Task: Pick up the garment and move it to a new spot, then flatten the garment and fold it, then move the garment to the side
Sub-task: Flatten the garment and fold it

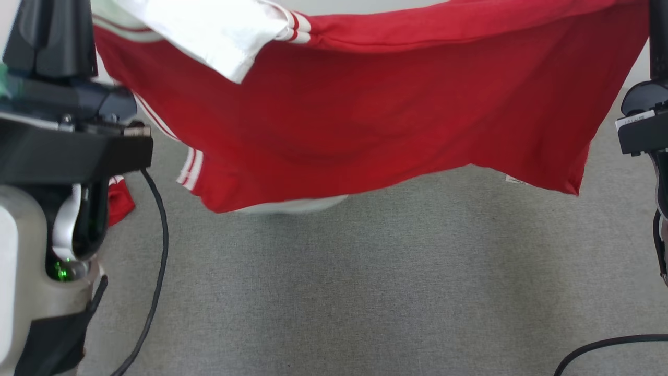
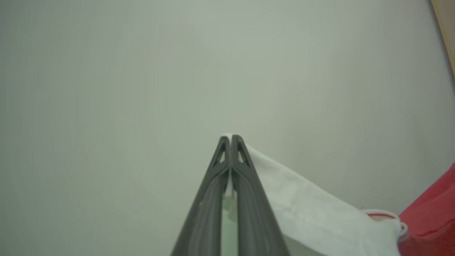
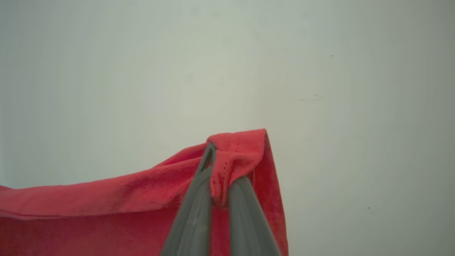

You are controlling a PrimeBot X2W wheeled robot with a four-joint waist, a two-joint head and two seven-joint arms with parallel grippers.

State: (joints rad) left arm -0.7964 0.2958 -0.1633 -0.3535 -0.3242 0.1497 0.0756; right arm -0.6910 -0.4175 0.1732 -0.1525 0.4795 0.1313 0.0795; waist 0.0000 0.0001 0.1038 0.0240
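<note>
Red cloth with white sleeves: our garment [image 1: 376,120] hangs spread between both arms, long axis left to right, above the grey carpet [image 1: 365,292]. Left gripper [image 2: 231,139] is pinched on a white sleeve, right gripper [image 3: 222,160] on a red corner. Top edge cut off; hem contact with the carpet unclear.

The garment [image 1: 365,115] runs off the head view's top edge and covers part of the right tool [image 3: 221,156].
</note>
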